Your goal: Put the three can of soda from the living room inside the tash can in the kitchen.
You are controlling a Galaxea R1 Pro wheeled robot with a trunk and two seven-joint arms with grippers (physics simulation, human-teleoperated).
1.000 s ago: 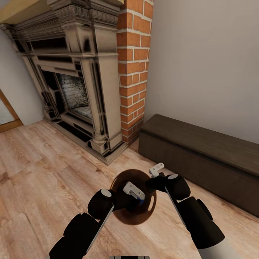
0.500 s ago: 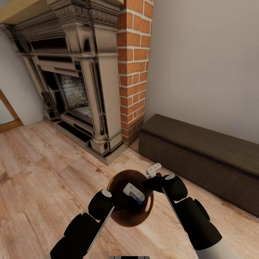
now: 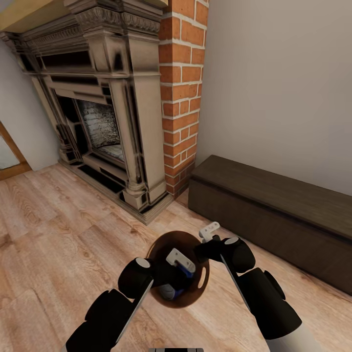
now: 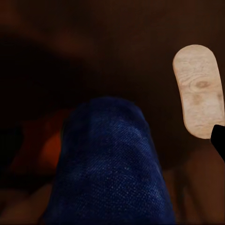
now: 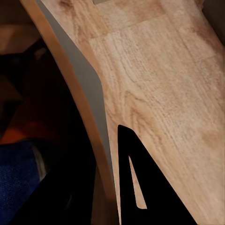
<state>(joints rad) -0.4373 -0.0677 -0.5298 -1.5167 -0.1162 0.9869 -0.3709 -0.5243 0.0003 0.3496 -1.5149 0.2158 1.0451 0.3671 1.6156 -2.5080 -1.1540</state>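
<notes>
From my head camera I look down on the tash can point(image 3: 193, 293), its coppery brown inside open to me, held up above the plank floor point(image 3: 58, 230) by my right gripper. My left gripper point(image 3: 180, 260) hangs over the bin's mouth, and a blue soda can point(image 3: 169, 292) lies inside just below it, apart from the fingers. My right gripper point(image 3: 209, 231) sits at the bin's far rim; I cannot tell how its jaws stand. Beyond are the ornate fireplace point(image 3: 98, 107), a brick column point(image 3: 181, 93) and a dark low cabinet point(image 3: 274, 215) against the wall.
</notes>
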